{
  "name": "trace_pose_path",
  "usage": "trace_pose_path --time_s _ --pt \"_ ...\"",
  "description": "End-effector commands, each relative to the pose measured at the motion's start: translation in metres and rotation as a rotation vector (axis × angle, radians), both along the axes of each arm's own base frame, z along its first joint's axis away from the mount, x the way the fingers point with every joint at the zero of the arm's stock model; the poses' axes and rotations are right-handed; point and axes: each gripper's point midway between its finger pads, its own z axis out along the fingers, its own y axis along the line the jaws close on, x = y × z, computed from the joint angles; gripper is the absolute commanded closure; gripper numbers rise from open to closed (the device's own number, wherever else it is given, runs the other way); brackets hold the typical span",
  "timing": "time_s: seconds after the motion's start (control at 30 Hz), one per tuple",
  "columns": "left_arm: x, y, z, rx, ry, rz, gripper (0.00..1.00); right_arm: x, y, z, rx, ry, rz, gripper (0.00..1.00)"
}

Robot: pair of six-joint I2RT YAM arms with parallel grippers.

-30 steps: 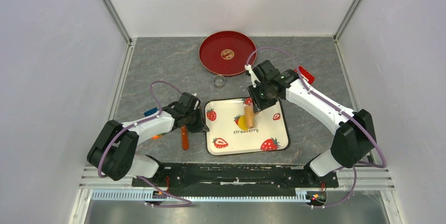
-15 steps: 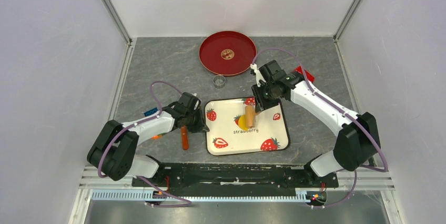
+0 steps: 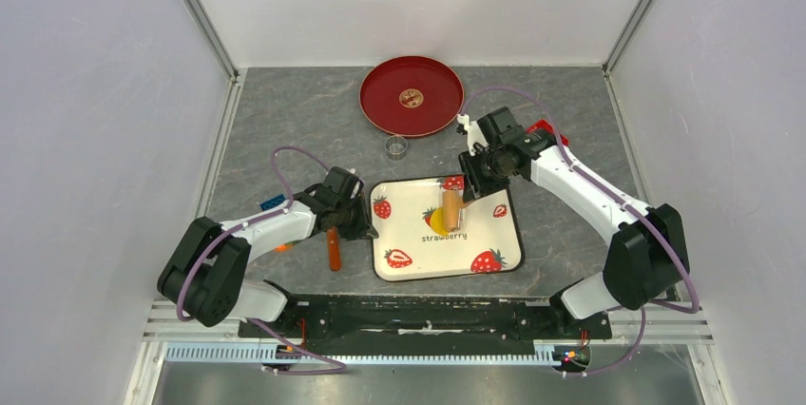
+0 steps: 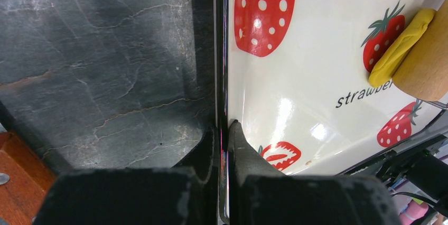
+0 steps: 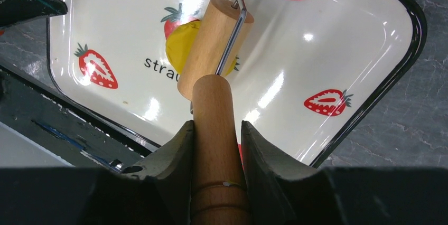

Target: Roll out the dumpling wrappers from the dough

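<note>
A lump of yellow dough (image 3: 437, 221) (image 5: 178, 45) lies on the white strawberry tray (image 3: 494, 236) (image 5: 343, 40), partly under the wooden roller's drum (image 3: 451, 210) (image 5: 214, 45). My right gripper (image 3: 470, 191) (image 5: 216, 124) is shut on the roller's handle (image 5: 211, 103). At the tray's left edge, my left gripper (image 3: 369, 230) (image 4: 223, 125) is shut on the black rim (image 4: 221, 77); the dough (image 4: 399, 50) and drum (image 4: 422, 64) show at the far right of that view. The red plate is empty, with a small round gold print in its middle.
A small metal ring (image 3: 396, 146) stands between plate and tray. An orange-handled tool (image 3: 333, 248) lies on the table under the left arm, with a blue piece (image 3: 273, 202) beside it. A red object (image 3: 551, 131) sits behind the right arm. White walls enclose the table.
My right wrist has swung a little to the right and back while the roller drum stays on the dough. The left arm and tray have not moved.
</note>
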Motion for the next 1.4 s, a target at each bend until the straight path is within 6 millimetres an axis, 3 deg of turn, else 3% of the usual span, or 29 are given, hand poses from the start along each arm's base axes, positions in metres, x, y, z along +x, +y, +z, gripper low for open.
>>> trace_pose_path --time_s 0.0,0.1,0.3,0.47,0.63,0.9,1.17,1.37 --pt "-0.014 0.036 -0.027 0.187 0.06 0.049 0.98 -0.023 -0.037 -0.042 -0.165 0.082 0.126 1.0" --pt "-0.014 0.035 -0.027 0.185 0.06 0.049 0.98 -0.014 -0.001 -0.004 0.036 -0.001 0.195 1.0" --pt "-0.014 0.035 -0.027 0.185 0.06 0.048 0.98 0.003 0.035 0.051 0.238 -0.114 0.24 1.0" --pt "-0.014 0.035 -0.027 0.185 0.062 0.046 0.98 0.009 0.052 0.072 0.341 -0.142 0.248 1.0" --pt "-0.014 0.035 -0.027 0.184 0.063 0.046 0.98 0.013 0.057 0.077 0.371 -0.137 0.219 1.0" --pt "-0.014 0.035 -0.027 0.182 0.06 0.046 0.98 0.019 0.032 0.043 0.181 -0.079 0.119 1.0" --pt "-0.014 0.035 -0.027 0.183 0.061 0.045 0.98 0.008 0.032 0.001 0.123 -0.006 0.118 1.0" --pt "-0.014 0.035 -0.027 0.183 0.061 0.044 0.98 -0.009 0.012 -0.035 0.004 0.086 0.086 1.0"
